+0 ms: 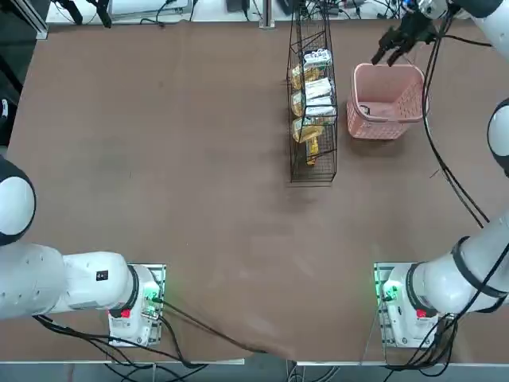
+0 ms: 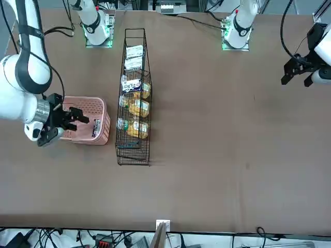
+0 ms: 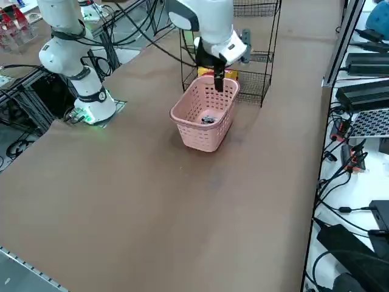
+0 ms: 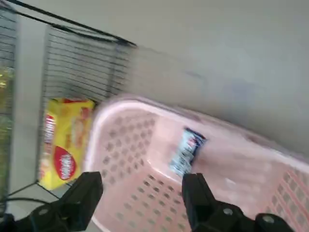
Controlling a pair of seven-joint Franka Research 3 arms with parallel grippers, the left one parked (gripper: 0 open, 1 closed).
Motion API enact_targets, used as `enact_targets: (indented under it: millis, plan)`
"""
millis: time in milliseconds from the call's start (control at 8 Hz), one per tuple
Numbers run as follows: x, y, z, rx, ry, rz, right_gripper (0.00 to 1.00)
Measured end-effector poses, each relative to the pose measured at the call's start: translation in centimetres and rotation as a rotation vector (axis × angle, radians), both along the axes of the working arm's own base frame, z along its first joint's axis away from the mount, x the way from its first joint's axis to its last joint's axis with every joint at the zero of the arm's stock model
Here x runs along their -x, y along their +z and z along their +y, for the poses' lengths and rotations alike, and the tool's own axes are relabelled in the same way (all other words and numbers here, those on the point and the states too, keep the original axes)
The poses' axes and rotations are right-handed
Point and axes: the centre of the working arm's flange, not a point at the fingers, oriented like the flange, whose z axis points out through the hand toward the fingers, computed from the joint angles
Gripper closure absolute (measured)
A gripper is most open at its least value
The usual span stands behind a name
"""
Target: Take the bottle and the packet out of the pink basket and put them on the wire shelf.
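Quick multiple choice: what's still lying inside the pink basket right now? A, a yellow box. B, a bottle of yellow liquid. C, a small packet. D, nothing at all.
C: a lone small packet lies on the floor of the pink basket, just ahead of the right gripper and its open fingers.

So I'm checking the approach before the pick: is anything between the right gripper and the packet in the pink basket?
Nothing visible. The right gripper, open, hangs over the pink basket's rim, and the packet lies uncovered inside with no bottle seen there.
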Motion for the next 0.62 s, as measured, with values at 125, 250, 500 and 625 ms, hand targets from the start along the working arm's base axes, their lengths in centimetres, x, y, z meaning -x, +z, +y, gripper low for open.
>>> enact_targets:
  millis: [125,250,500,625]
  plan:
    - [0.6,-1.1,-0.7,0.041,-0.049,0.034,0.0]
    - [1.2,-2.4,-1.0,0.085,-0.115,0.058,0.0]
    - [2.2,-5.4,0.4,0.135,-0.211,0.056,0.0]
    - [2.9,-6.8,1.8,0.164,-0.247,0.037,0.0]
